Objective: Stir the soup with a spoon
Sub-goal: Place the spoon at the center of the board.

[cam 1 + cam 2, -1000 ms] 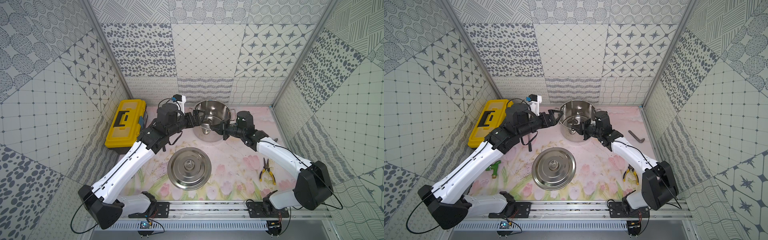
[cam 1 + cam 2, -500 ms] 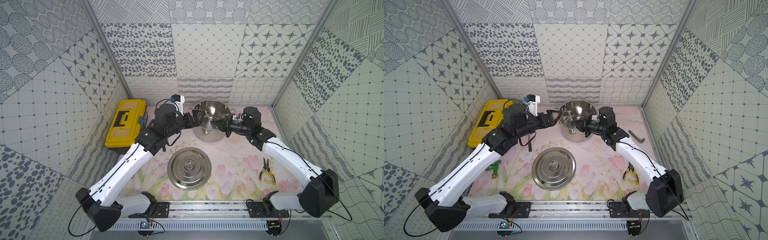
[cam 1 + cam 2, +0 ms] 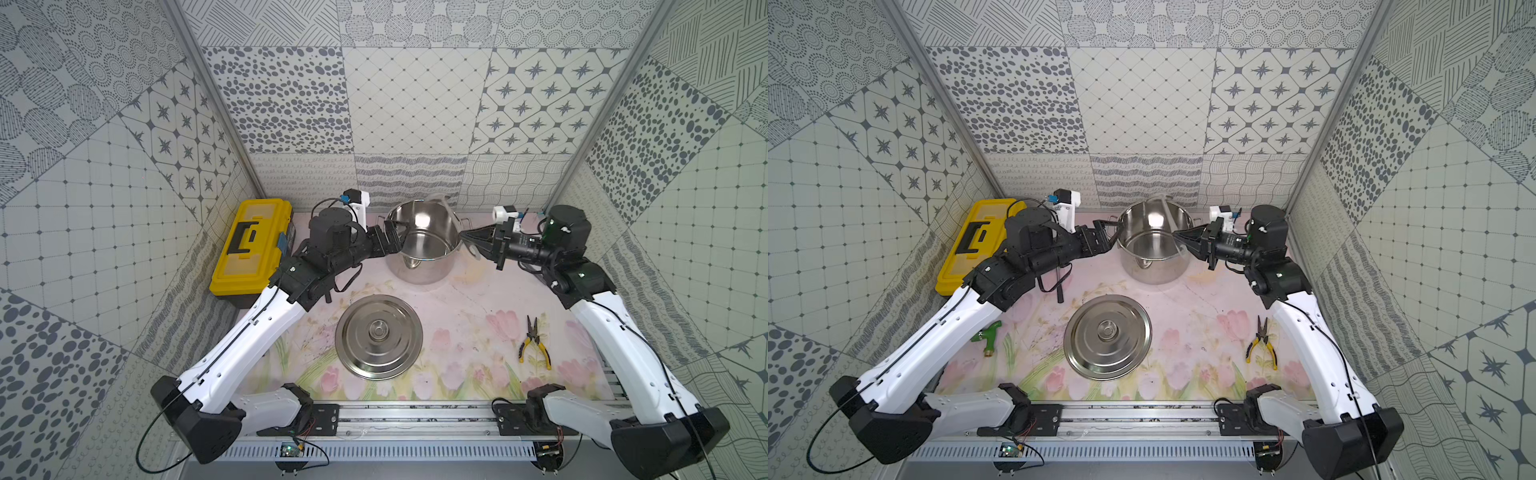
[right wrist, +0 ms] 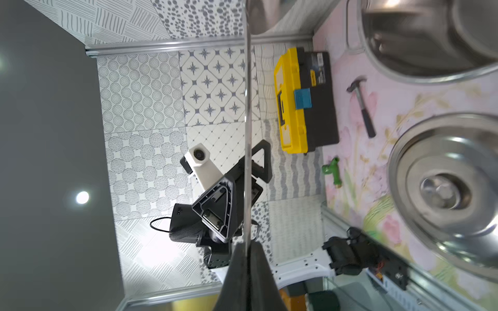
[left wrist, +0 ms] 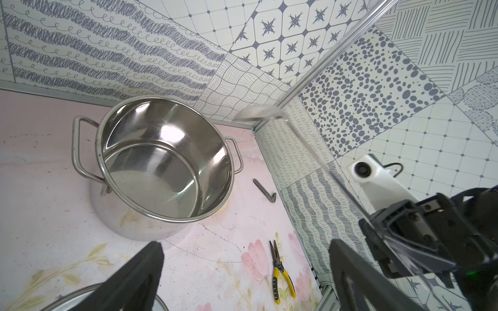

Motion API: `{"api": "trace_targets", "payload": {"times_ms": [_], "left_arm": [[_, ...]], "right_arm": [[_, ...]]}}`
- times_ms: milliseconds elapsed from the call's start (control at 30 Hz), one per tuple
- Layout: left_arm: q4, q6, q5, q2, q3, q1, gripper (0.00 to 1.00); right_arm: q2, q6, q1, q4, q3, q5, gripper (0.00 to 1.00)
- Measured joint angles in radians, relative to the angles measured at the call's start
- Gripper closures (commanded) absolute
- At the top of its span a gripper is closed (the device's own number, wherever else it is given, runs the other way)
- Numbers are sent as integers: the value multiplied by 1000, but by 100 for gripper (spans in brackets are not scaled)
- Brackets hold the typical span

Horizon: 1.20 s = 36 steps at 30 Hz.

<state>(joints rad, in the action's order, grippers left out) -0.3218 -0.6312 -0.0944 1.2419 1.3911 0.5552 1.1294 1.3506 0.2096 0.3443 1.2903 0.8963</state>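
Ladle (image 3: 1171, 222) raised, in both top views: the right hand (image 3: 1181, 237) is pinched tight on its thin handle just right of the stockpot (image 3: 1152, 270). The bowl is up over the far rim, so nothing is in the stockpot now. The left hand (image 3: 1109, 237), fingers apart and empty, sits just left of the rim. The lid (image 3: 379, 336) lies on the tabletop (image 3: 465, 316), near of the stockpot.

Left wrist view: the stockpot (image 5: 167, 161) shows only bare shiny steel, with no liquid I can make out. The ladle (image 5: 314, 155) slants up from the right hand (image 5: 369, 223), its bowl blurred and higher than the rim.

Right wrist view: the ladle (image 4: 246, 134) runs straight out from the closed fingers (image 4: 234, 282), which seem to hold it near its tail end.

Risks, as I judge them: so long a lever in a narrow pinch may swivel or slip as the bowl tips down. A low swing could also strike the rim and shove the stockpot, which no hand braces.
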Motion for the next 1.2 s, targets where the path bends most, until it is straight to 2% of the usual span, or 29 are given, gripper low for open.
{"api": "trace_targets", "payload": {"times_ms": [67, 200, 267, 400, 533, 667, 867, 1033, 1067, 1200], "left_arm": [[1, 0, -2, 2, 0, 0, 0], [2, 0, -3, 8, 0, 0, 0], [1, 0, -3, 8, 0, 0, 0], [3, 0, 0, 2, -8, 0, 0], [2, 0, 7, -18, -35, 0, 0], [-1, 0, 23, -47, -69, 0, 0], [-3, -4, 32, -76, -111, 0, 0], [-18, -8, 53, -91, -125, 0, 0], [-26, -7, 55, -90, -124, 0, 0], [-108, 5, 83, -81, -106, 0, 0]], "right_arm": [[-5, -159, -55, 148, 85, -53, 100], [14, -514, -72, 437, 235, -337, 100], [37, -655, -69, 535, 247, -499, 100], [118, -830, -62, 681, 201, -774, 100], [209, -894, -43, 709, 55, -935, 100], [257, -910, 24, 730, -105, -1090, 100], [423, -919, 211, 682, -139, -1299, 100], [520, -869, 253, 612, -160, -1392, 100], [523, -857, 253, 587, -177, -1395, 97], [508, -807, 253, 475, -305, -1357, 42]]}}
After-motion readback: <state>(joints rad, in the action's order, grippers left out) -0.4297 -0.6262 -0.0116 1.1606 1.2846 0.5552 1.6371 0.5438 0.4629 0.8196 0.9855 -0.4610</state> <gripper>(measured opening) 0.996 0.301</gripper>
